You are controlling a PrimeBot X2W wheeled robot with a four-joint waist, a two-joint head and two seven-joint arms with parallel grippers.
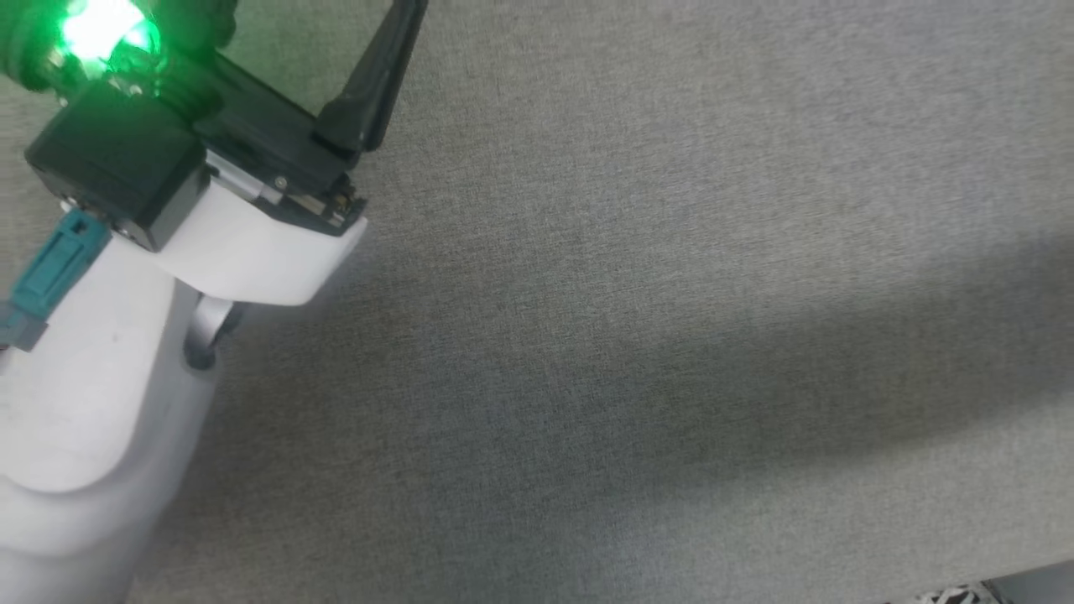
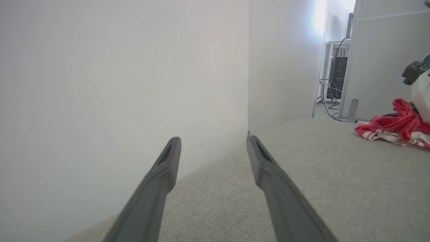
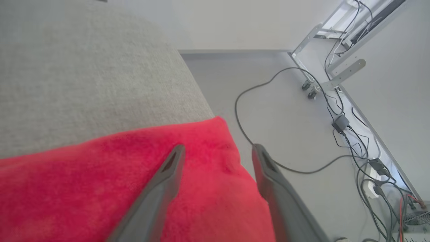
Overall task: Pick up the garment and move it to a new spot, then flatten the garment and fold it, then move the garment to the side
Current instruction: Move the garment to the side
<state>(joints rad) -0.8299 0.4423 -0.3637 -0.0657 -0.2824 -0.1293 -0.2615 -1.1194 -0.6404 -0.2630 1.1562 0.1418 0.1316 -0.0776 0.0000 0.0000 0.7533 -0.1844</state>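
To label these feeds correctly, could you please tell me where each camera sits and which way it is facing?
Head view: on the head, facing down at the grey surface; pale left forearm and one dark finger show.
Left wrist view: along the open left gripper, across the surface toward a white wall.
Right wrist view: along the open right gripper, down at the garment and cabled floor.
Both wrist views share the garment and surface.

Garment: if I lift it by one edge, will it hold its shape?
Probably not: the garment lies crumpled in soft folds on the grey cushion, so it should droop. It reaches the cushion's edge by the right gripper, so a push might slide it off.
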